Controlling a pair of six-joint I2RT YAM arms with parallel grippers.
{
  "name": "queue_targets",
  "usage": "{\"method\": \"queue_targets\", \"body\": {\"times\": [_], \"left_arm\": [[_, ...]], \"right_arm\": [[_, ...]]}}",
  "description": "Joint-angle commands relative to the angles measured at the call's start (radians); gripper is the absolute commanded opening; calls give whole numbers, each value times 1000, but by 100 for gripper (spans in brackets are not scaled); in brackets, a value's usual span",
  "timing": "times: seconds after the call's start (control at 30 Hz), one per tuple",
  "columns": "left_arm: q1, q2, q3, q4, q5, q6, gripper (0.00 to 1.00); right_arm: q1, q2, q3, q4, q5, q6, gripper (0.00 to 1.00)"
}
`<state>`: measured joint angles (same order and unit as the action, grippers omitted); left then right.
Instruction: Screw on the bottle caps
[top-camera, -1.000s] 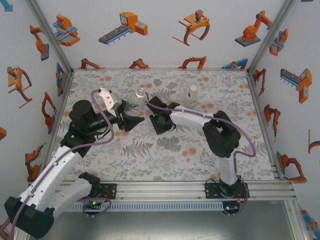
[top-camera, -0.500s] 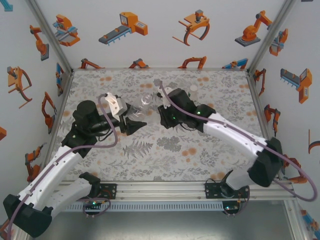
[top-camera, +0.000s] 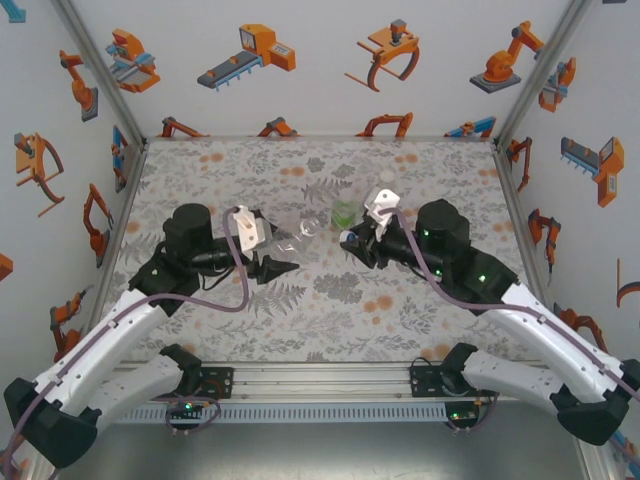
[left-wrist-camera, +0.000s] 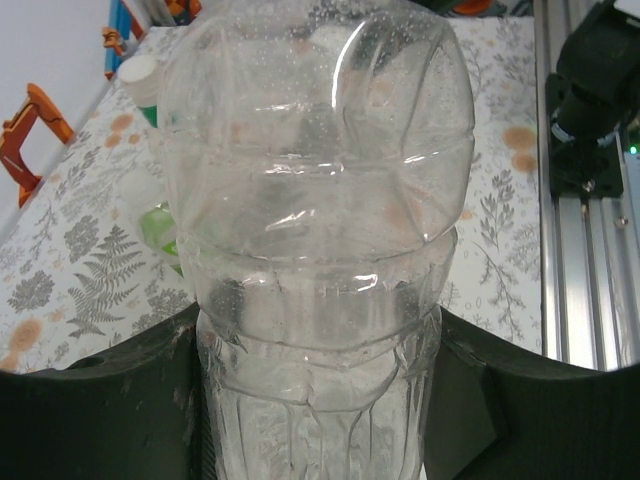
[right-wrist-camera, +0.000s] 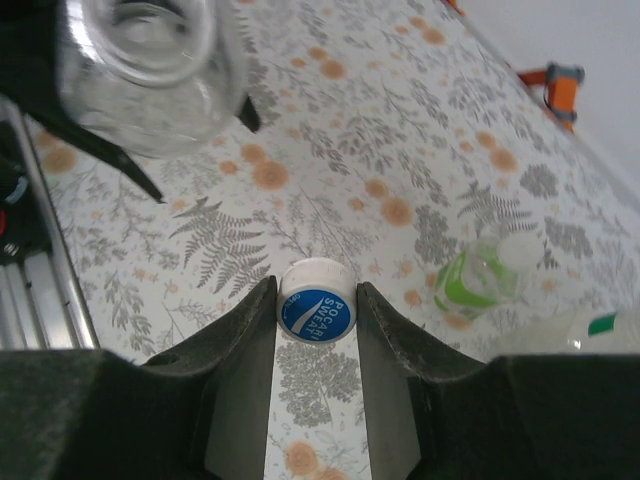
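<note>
While the left gripper (left-wrist-camera: 315, 420) clamps the colourless bottle (left-wrist-camera: 315, 200) by its body, the right gripper (right-wrist-camera: 316, 297) pinches the blue cap (right-wrist-camera: 316, 314), both well inside the table (top-camera: 330, 330) edges.

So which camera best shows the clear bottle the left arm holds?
The left wrist view: the clear bottle sits close-up in the left gripper, its ribs plain. The right wrist view catches it end-on in a corner; the top view shows it small and faint.
</note>
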<state>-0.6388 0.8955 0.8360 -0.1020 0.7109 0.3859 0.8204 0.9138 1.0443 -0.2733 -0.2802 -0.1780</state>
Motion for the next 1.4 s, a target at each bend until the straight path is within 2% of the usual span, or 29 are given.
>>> {"method": "queue_targets", "body": {"times": [0.0,0.1,0.33,0.77,1.37], "left_arm": [[-17,-6,42,-72,-9,100,0],[-26,9,59,-121,-14,141,0],[-60,42,81,-197,-14,195,0],[-108,76,104,-261,-15,241,0],[-139,92,116,-297,-15,265,0]], "right_arm": [[2,-56,-14,16,-197,-155,6],[2,-86,-20,-10,-303,-264,3],[3,-116,-35,14,-384,-337,3],[5,-96,-15,30,-369,-357,0],[26,-40,-8,79,-407,-353,0]]}}
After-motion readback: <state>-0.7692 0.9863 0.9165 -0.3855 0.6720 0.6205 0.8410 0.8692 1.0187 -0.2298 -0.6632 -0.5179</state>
